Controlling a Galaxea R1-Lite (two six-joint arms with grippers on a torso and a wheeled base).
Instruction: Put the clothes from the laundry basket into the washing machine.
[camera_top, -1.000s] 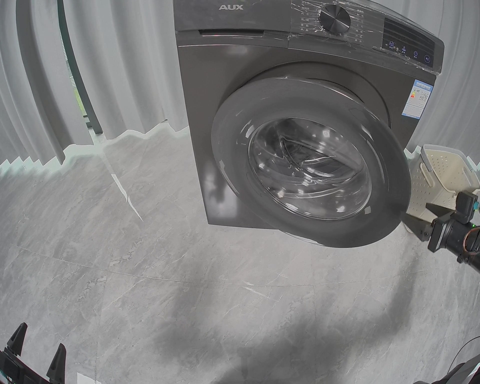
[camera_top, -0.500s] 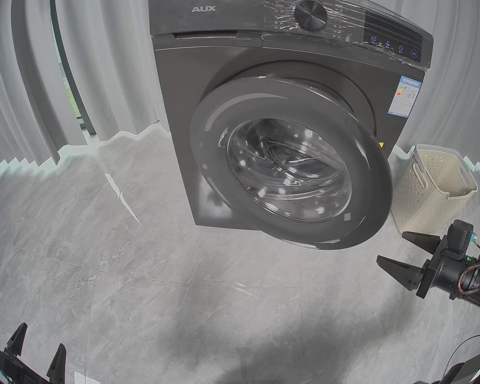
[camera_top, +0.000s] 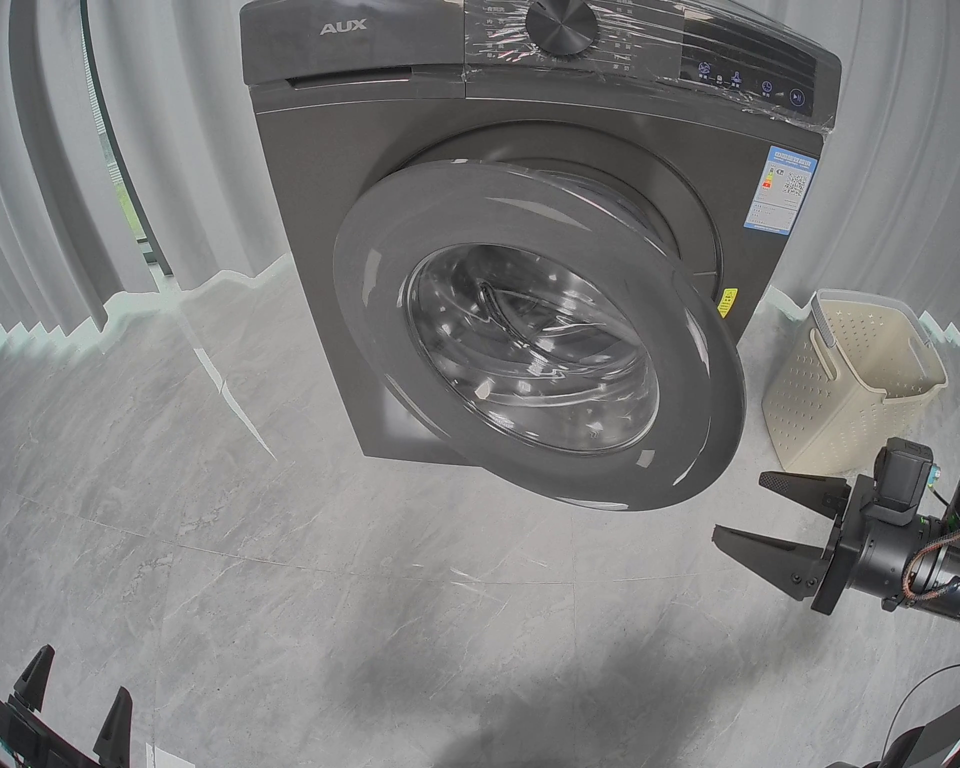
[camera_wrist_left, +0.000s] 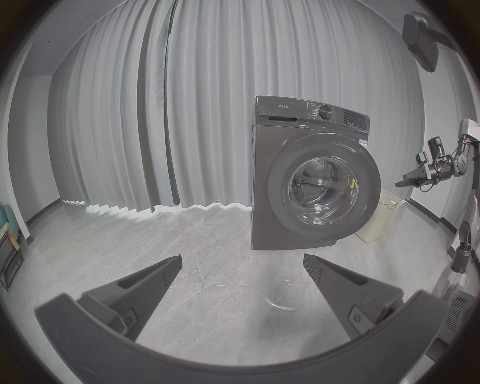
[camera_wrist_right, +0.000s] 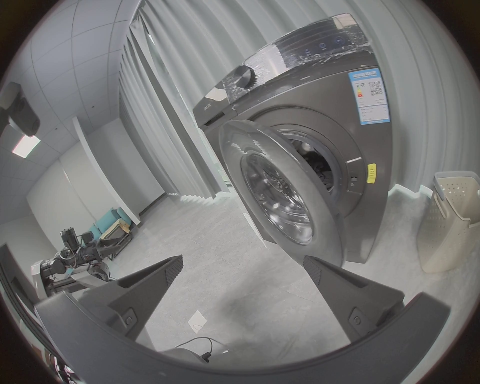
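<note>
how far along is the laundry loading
Done: the washing machine door stands open. In hand: nothing; the right gripper hangs near the laundry basket, jaws apart and empty, and the left gripper is likewise empty. Left: the basket's visible upper part looks bare, but its bottom is hidden, so loading may remain.
</note>
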